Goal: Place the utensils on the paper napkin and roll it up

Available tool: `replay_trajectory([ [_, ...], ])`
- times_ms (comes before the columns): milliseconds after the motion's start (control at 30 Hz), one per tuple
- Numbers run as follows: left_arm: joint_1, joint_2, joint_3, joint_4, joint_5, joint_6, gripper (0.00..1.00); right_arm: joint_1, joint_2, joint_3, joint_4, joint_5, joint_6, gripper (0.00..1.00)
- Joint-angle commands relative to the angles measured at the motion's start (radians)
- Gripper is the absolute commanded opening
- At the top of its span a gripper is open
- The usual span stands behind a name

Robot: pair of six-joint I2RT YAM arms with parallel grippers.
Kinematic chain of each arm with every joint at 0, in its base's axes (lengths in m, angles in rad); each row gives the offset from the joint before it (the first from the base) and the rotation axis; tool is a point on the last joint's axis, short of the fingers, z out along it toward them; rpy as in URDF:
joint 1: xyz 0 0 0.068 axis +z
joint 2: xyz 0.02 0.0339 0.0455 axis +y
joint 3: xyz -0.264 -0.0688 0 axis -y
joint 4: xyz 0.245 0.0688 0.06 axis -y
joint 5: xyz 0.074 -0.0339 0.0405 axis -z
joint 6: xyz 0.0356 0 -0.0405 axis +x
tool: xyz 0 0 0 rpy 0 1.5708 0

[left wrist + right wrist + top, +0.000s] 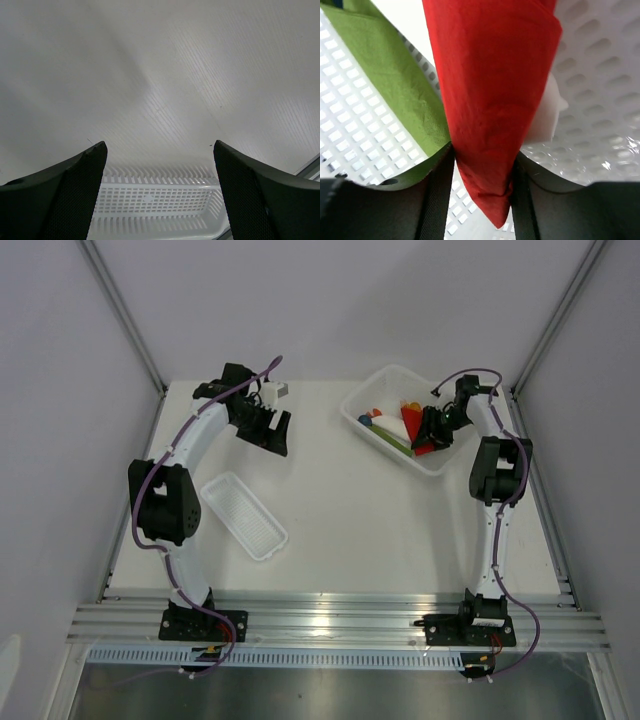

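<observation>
The red paper napkin (pixel 490 90) hangs as a pointed fold inside the white mesh basket (pixel 352 415) at the back right. My right gripper (pixel 482 155) is down in the basket, open. Its fingers stand on either side of the napkin's tip, the right one against the paper and the left one a little apart from it. From above, the napkin (pixel 413 422) shows beside the right gripper (pixel 432 430). An orange bit (pixel 374 413) lies among the basket's items, too small to tell as the utensils. My left gripper (pixel 275 435) hovers open and empty at the back left.
A green napkin (pixel 395 85) and a white plastic piece (pixel 547 115) lie beside the red one in the basket. A narrow white slotted tray (pixel 243 515) lies left of centre. In the left wrist view this tray (pixel 150 200) sits below the left gripper (pixel 160 145).
</observation>
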Motion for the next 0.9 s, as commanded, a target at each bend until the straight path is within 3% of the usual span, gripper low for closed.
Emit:
replay_trajectory([
  [0, 0.004, -0.043, 0.029, 0.004, 0.028, -0.010, 0.90, 0.005, -0.080, -0.010, 0.059, 0.116, 0.027, 0.49],
  [700, 0.004, -0.039, 0.067, -0.006, 0.040, -0.004, 0.90, 0.033, -0.100, -0.013, 0.073, 0.323, 0.059, 0.67],
  [733, 0.004, -0.037, 0.067, -0.008, 0.040, -0.002, 0.90, 0.037, -0.102, -0.013, 0.071, 0.340, 0.059, 0.71],
  [767, 0.002, -0.039, 0.068, -0.006, 0.040, -0.003, 0.90, 0.041, -0.102, -0.015, 0.073, 0.352, 0.059, 0.81],
  [867, 0.002, -0.039, 0.070, -0.006, 0.042, -0.002, 0.90, 0.051, -0.109, -0.015, 0.079, 0.412, 0.059, 0.88],
])
